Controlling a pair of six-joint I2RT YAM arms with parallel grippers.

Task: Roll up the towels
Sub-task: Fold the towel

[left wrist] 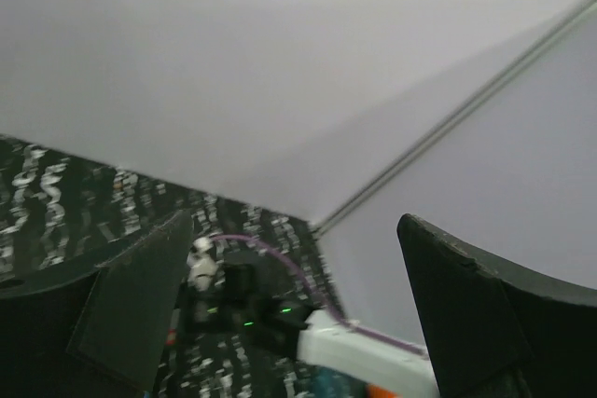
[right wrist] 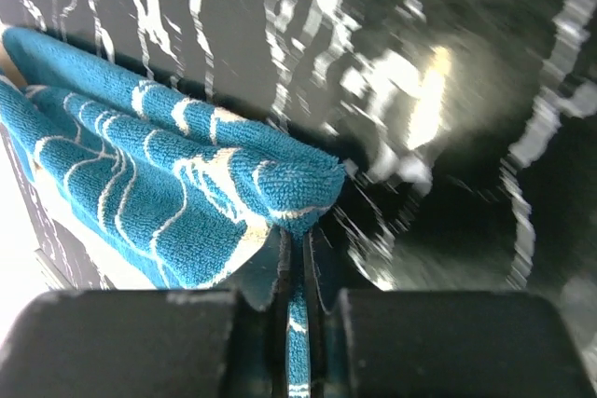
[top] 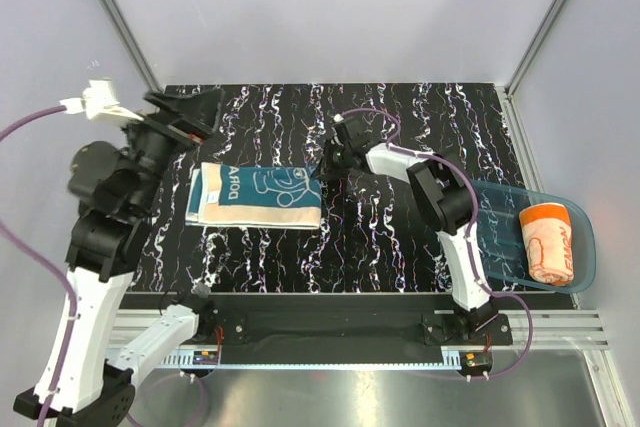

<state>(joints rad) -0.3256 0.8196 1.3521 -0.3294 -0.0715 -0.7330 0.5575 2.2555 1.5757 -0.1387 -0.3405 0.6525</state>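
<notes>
The teal towel (top: 255, 197), folded flat, lies left of centre on the black marbled counter (top: 390, 247), its far right corner bunched between the right fingers (right wrist: 420, 347), which are clamped on it. Soft, light and limp, this terry cloth will likely sag and let its layers slip apart, so a pinch at the edge that catches every layer seems the place to hold. The left fingers (left wrist: 140, 314) hang wide apart and empty off its far left side; the orange towel (top: 548, 242) sits rolled in the blue tray (top: 505, 222) at right.
</notes>
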